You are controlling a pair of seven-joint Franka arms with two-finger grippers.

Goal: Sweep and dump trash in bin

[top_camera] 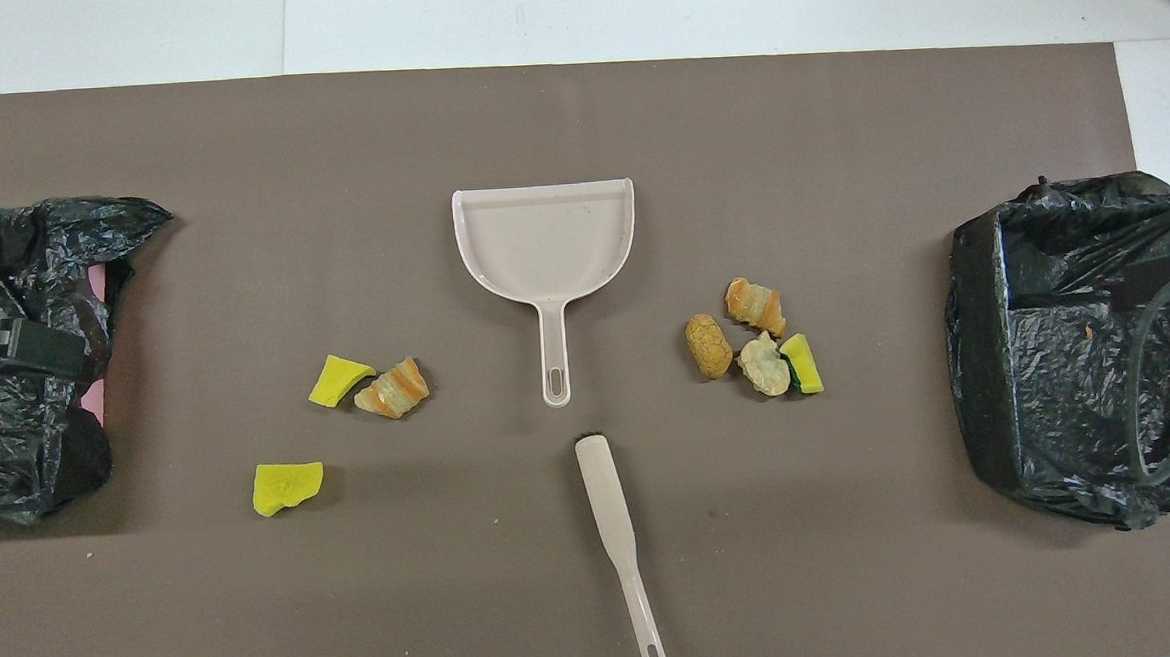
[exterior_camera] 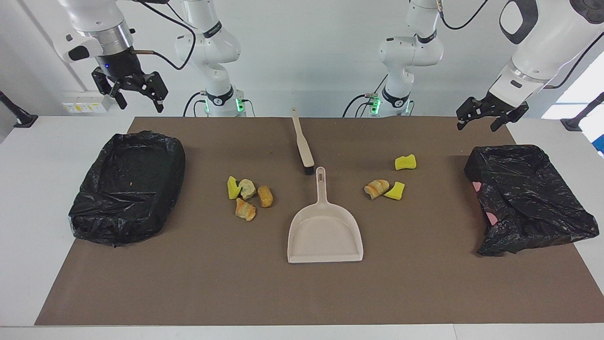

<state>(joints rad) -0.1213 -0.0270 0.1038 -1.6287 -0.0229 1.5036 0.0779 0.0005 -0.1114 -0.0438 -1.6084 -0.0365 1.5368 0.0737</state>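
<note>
Two grippers, both raised and holding nothing. Right gripper (exterior_camera: 137, 94) hangs over the right arm's end of the table, where the open bin lined with a black plastic bag (exterior_camera: 127, 186) sits; fingers spread apart, touching nothing. Left gripper (exterior_camera: 488, 118) hovers high above the crumpled black bag over a pink bin (exterior_camera: 528, 198) at the left arm's end; fingers apart too, empty.

Between them, mid-mat: beige flat-handled brush (exterior_camera: 303, 146) lies close to the robots' edge, and the beige plastic dustpan (exterior_camera: 325, 231) sits just farther out, handle pointing at the brush. Likely staged so one arm takes each tool.

The trash is seven scraps in two groups flanking the dustpan handle. Four-piece cluster (exterior_camera: 247, 196) toward the right arm's end: yellow-green sponge, pale crumbly chunk, two golden-brown pastry bits, touching or nearly so. Toward the left arm's end: striped pastry piece (exterior_camera: 376, 188) touching a yellow sponge wedge (exterior_camera: 395, 190), plus a lone yellow sponge chunk (exterior_camera: 405, 162) nearer the robots.

Nothing swept yet; neither tool picked up.
</note>
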